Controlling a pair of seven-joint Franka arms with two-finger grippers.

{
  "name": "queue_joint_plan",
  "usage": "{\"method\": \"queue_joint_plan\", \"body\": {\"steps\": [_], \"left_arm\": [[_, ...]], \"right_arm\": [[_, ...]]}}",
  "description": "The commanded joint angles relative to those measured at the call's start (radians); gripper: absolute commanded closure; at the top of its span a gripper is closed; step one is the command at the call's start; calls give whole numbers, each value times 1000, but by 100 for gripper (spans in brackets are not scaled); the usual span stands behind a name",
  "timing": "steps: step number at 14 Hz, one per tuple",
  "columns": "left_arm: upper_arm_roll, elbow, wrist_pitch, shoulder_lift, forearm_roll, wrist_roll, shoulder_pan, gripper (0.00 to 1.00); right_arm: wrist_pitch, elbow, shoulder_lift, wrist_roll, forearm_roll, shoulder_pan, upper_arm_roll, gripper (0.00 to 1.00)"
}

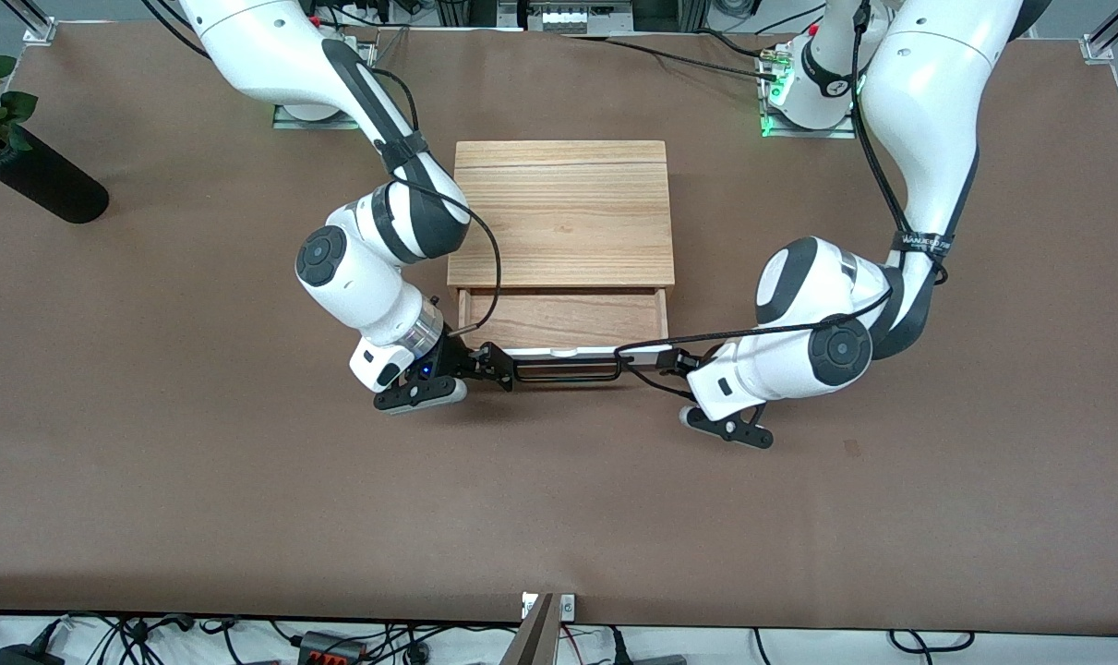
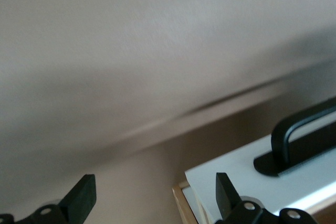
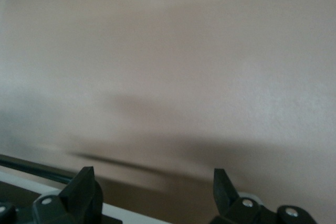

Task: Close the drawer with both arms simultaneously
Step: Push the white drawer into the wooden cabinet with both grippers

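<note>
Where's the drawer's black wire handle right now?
In the front view, the thin black wire handle runs along the open drawer's white front panel, between the right gripper and the left gripper.

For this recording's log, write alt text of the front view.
A white-fronted drawer stands partly open from a wooden box on a brown table. The right tool and left tool sit at either end of its black handle.

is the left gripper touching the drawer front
Cannot tell. In the left wrist view the left gripper has open fingers, one overlapping the corner of the drawer's white front, but neither contact nor a gap shows plainly.
</note>
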Motion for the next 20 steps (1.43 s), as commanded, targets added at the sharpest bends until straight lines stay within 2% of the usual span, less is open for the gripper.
{"method": "queue_joint_plan", "body": {"steps": [1,7,13,17,20], "left_arm": [[-1,20,-69,3,-39,15,-2,0],[-13,20,-126,1,-43,18,0,0],[-28,12,-208,4,-49,18,-3,0],[-38,6,-240,4,-59,16,-3,0],[-41,1,-280,6,-65,18,-3,0]], "right_arm": [[-73,6,-9,-11,20,1,-5,0],[-144,5,-15,-9,20,1,-6,0],[-311,6,-37,-9,20,-6,-8,0],[-472,9,-54,-3,20,-10,-15,0],[-529,8,-55,-6,20,-17,-17,0]]}}
